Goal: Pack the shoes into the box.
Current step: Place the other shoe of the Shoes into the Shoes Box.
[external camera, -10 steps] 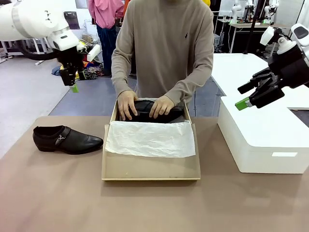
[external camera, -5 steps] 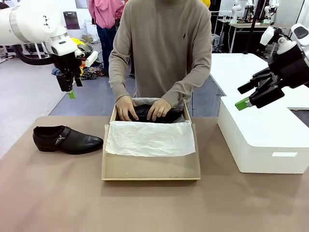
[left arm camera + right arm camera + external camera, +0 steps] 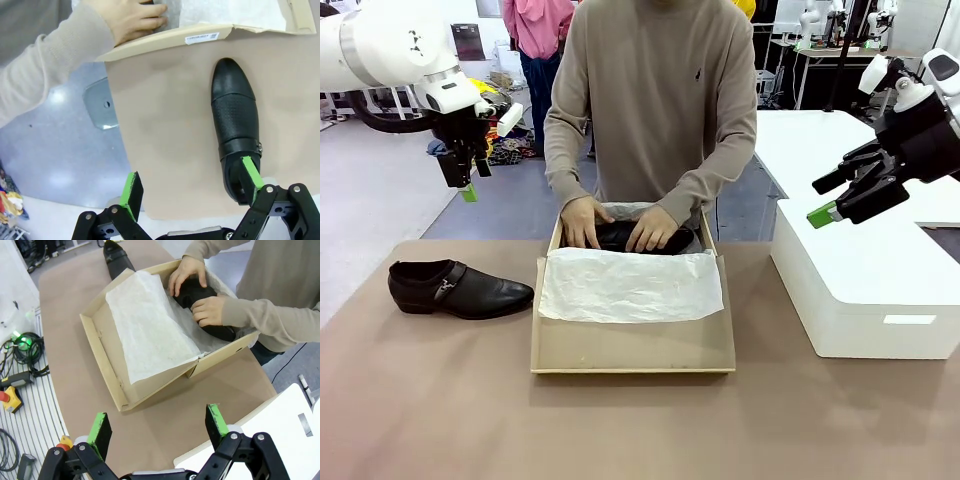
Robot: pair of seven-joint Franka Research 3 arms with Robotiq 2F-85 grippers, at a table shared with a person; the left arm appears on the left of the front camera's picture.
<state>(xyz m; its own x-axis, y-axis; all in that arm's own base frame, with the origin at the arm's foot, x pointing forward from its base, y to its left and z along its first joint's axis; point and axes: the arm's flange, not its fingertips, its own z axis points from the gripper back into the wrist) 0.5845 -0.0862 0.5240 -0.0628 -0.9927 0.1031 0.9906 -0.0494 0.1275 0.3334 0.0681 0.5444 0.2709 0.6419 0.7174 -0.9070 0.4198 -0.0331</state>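
Fingers spread on left gripper [image 3: 466, 186] and right gripper [image 3: 825, 198], both airborne, empty. One shoe [image 3: 618, 236] in box [image 3: 632, 350] far end under person's hands [image 3: 582, 222]; other shoe [image 3: 460, 288] on desk [image 3: 440, 400], left of box.

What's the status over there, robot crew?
Both jaws open, empty, raised. One shoe on table, left of the box; other shoe in box under person's hands. Loose shoe unobstructed.
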